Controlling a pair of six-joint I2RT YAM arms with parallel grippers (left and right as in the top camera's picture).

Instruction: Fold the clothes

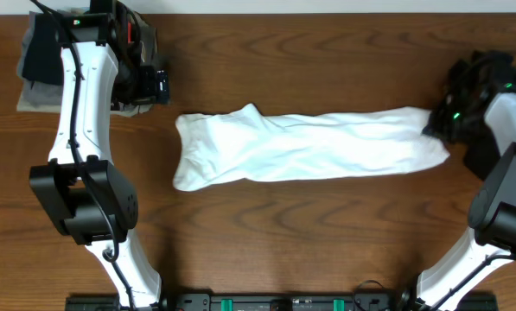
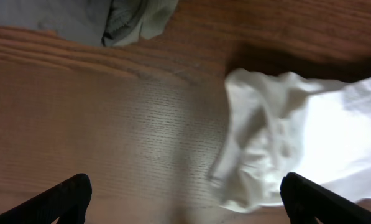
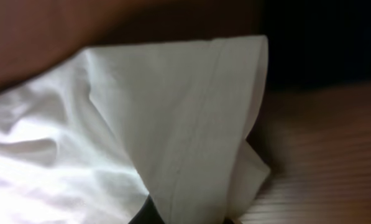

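The shirt (image 1: 309,147) is found lying across the middle of the table (image 1: 327,233), gathered lengthwise into a long white strip with its layers loosely stacked and some creasing along the upper edge. Its right end is gripped by the right gripper (image 1: 432,130), whose jaws are clenched on the hem; in the right wrist view the seamed edge is seen pinched and drawn up off the wood. This hold is judged to serve a crosswise fold, the right end being taken so that it can be carried over towards the left. The left gripper (image 2: 186,196) is held spread wide and grasps nothing; it is placed above bare wood just off the strip's left end, at the far-left part of the table. From there it is judged ready either to pin that end or to stay clear of the fold. A pile (image 1: 33,86) of grey and dark garments is noted at the far-left corner, close behind the left gripper and well apart from the shirt. A dark mass is seen at the right edge beyond the right gripper; whether it is cloth or arm parts cannot be told. No obstruction is observed along the strip itself.
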